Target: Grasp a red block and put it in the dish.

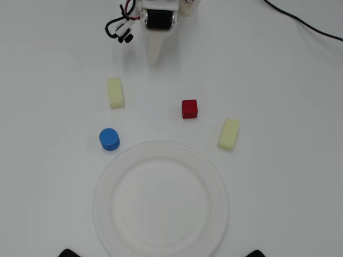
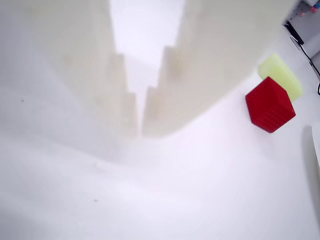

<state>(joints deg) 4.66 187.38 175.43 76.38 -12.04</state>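
On a white table (image 1: pixel 289 80), seen from the overhead view, the robot arm is sitting at the far edge w/ its pale gripper (image 1: pixel 155 58) pointing toward the near side. Its two fingers are lying pressed together, tapering to one tip and holding nothing. Black and red wires (image 1: pixel 120 24) are curling just left of the arm's base, and a black cable (image 1: pixel 305 24) is crossing the far right corner.

The red block (image 1: pixel 189 108) is resting on the table near the middle, nearer than the gripper tip and to its right, well apart from it. The dish (image 1: pixel 161 199) is lying at the near side, empty; the red block is sitting just beyond its far rim, slightly right of ctr, not touching it.

One pale yellow block (image 1: pixel 115 92) is lying left of the red block, another pale yellow block (image 1: pixel 229 134) is lying tilted to its right and a bit nearer. A blue cylinder (image 1: pixel 109 139) is standing upright beside the dish's far left rim.

From the wrist view, the gripper (image 2: pixel 140 125) is filling the upper part, blurred, its fingers nearly meeting w/ only a thin slit between them. The red block (image 2: pixel 269 104) is showing at the right, w/ a pale yellow block (image 2: pixel 282 75) right behind it. A sliver at the right edge may be the dish rim; can't tell for sure.
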